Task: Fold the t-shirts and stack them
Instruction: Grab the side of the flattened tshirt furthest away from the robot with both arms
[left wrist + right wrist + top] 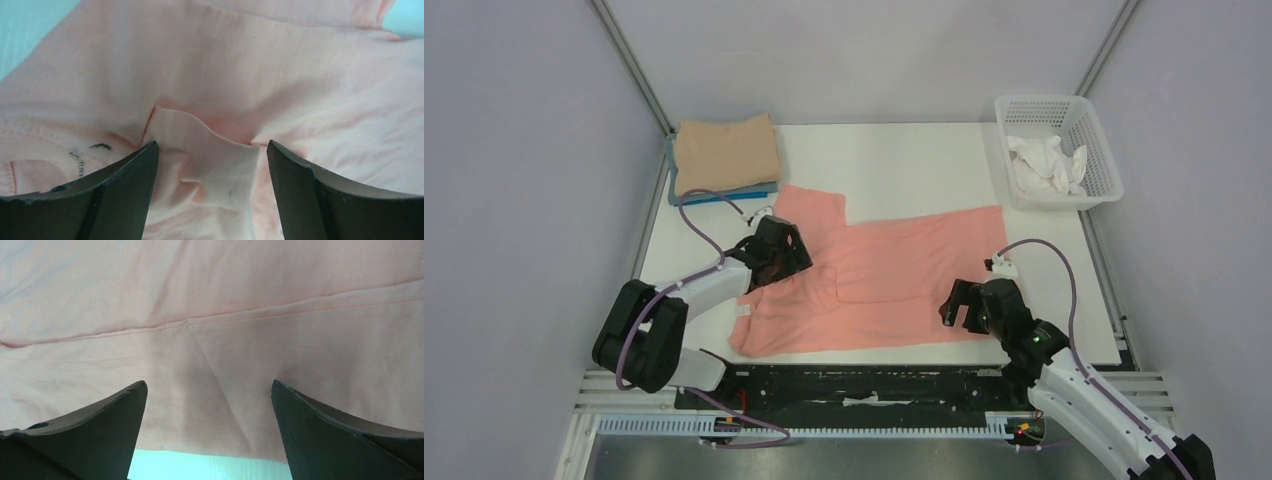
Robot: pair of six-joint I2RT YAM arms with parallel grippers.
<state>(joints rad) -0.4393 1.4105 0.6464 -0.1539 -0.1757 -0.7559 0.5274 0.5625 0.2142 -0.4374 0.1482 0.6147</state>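
At the far left corner: a tan folded cloth t-shirt [726, 152] lies as a neat rectangle on a blue folded t-shirt [742, 189], of which only an edge shows. That stack looks finished.
Left gripper [782, 262]: low on the collar end of the pink shirt, jaws spread on either side of a raised pucker of cloth and not pinching it.
Middle of the table: a salmon-pink soft short-sleeved t-shirt [894, 265] lies partly folded, collar to the left, hem to the right, one sleeve pointing far. I judge that one fold is completed.
Right gripper [964, 305]: over the near right hem, jaws wide apart, holding nothing.
Left to do: finish folding the pink shirt and set it on the far-left stack.
Far right corner: a white plastic lattice basket [1089, 195] holds crumpled white cloth [1049, 165]. I cannot tell what that cloth is.
Surface: a white tabletop [904, 160], with a black rail along its near edge.
Room: plain grey walls [524, 150] on three sides.
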